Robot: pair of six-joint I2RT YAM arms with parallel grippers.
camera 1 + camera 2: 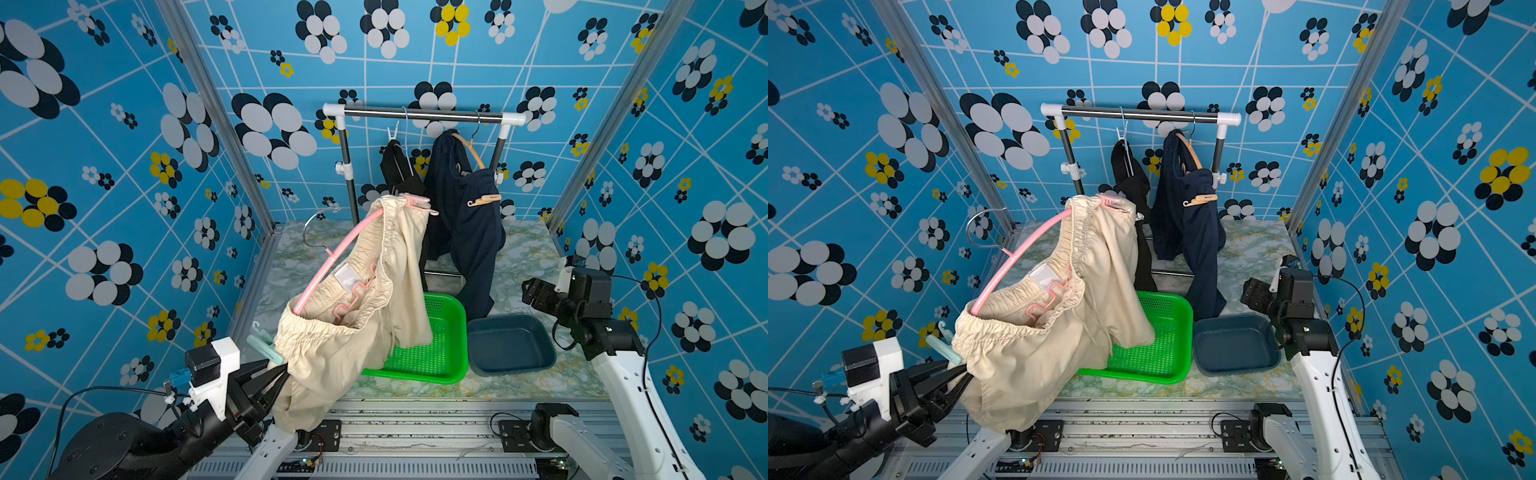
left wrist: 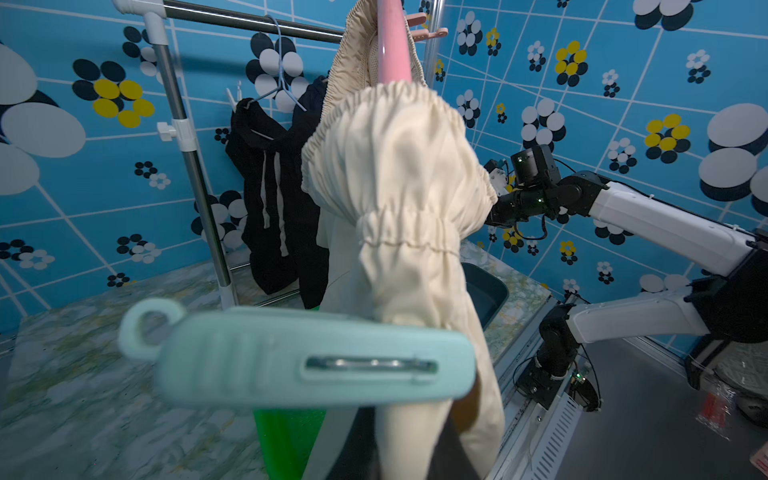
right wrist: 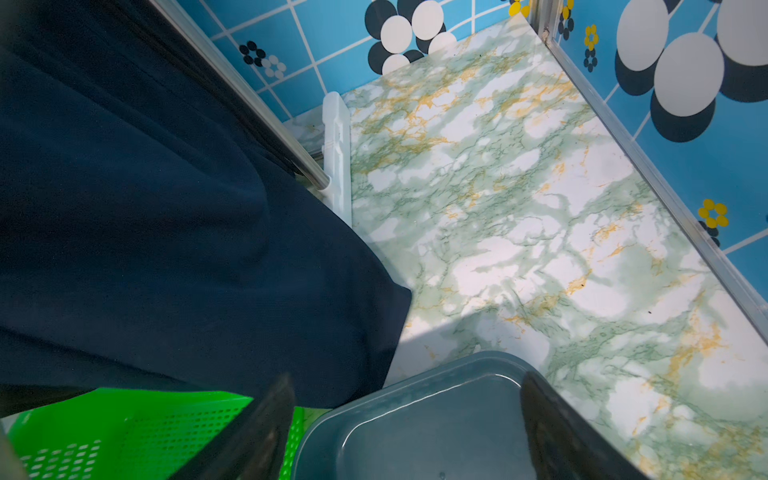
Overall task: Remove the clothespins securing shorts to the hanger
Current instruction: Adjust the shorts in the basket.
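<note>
Pinching beige shorts [image 1: 332,353] beside a mint clothespin [image 1: 266,345], left end effector [image 1: 277,376] is clenched; right end effector [image 3: 406,384] gapes.

The soft beige fabric shorts [image 1: 353,332] are plain; their curved plastic hanger [image 1: 316,279] is pink, the small plastic clothespin [image 1: 266,347] at their 8 o'clock pale mint-green. The perforated plastic basket [image 1: 432,361] is bright green, the rectangular plastic tub [image 1: 511,345] at its 3 o'clock dark grey-blue. The tabletop [image 1: 532,257] shows white marble with green and yellow veins.
</note>
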